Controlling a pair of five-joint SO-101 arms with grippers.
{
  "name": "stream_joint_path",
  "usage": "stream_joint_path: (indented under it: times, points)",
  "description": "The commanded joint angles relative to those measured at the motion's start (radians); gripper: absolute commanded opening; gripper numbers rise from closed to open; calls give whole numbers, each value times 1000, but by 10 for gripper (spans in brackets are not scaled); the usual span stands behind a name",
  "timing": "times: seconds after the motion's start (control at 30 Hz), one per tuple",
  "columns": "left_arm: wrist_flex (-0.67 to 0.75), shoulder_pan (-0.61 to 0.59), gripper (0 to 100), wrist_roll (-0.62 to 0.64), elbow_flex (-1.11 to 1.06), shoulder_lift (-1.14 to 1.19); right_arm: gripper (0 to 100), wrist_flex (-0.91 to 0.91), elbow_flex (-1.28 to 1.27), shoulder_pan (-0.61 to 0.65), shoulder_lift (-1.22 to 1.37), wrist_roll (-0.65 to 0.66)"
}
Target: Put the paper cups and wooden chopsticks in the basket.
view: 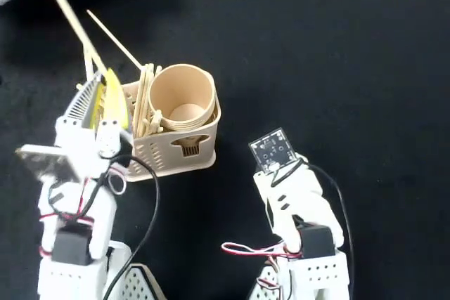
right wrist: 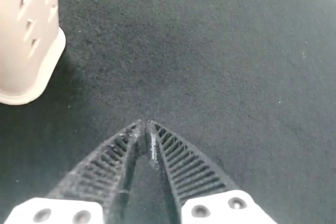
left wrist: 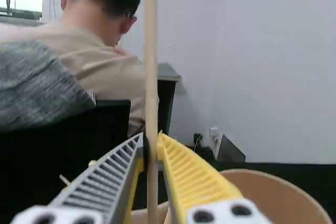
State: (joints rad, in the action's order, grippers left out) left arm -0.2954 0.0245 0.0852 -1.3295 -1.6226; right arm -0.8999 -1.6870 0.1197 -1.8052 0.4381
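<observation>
A beige basket (view: pixel 184 154) stands on the black table and holds nested paper cups (view: pixel 181 95) and several wooden chopsticks (view: pixel 145 100) along its left side. My left gripper (view: pixel 97 83), with one yellow and one grey finger, hangs just left of the basket and is shut on a chopstick (view: pixel 72 24) that slants up and away. In the left wrist view the gripper (left wrist: pixel 149 142) clamps that chopstick (left wrist: pixel 151 66) upright above a cup rim (left wrist: pixel 278 190). Another thin chopstick (view: pixel 112 38) leans out of the basket. My right gripper (right wrist: pixel 146 127) is shut and empty over bare cloth, to the right of the basket (right wrist: pixel 26 35).
The right arm (view: pixel 295 205) rests folded near the front edge, right of the basket. The black cloth (view: pixel 330 68) covers the table. A person sits beyond the table's far side (left wrist: pixel 89 51), touching nothing.
</observation>
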Motion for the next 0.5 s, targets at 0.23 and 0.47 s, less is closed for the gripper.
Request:
stream_joint_path:
  times: [0.23, 0.47]
  points:
    - [-440, -44, 186, 8, 357, 14, 12, -3, 4, -9, -81, 11]
    - [-700, -266, 195, 38, 723, 259, 12, -3, 4, -9, -81, 11]
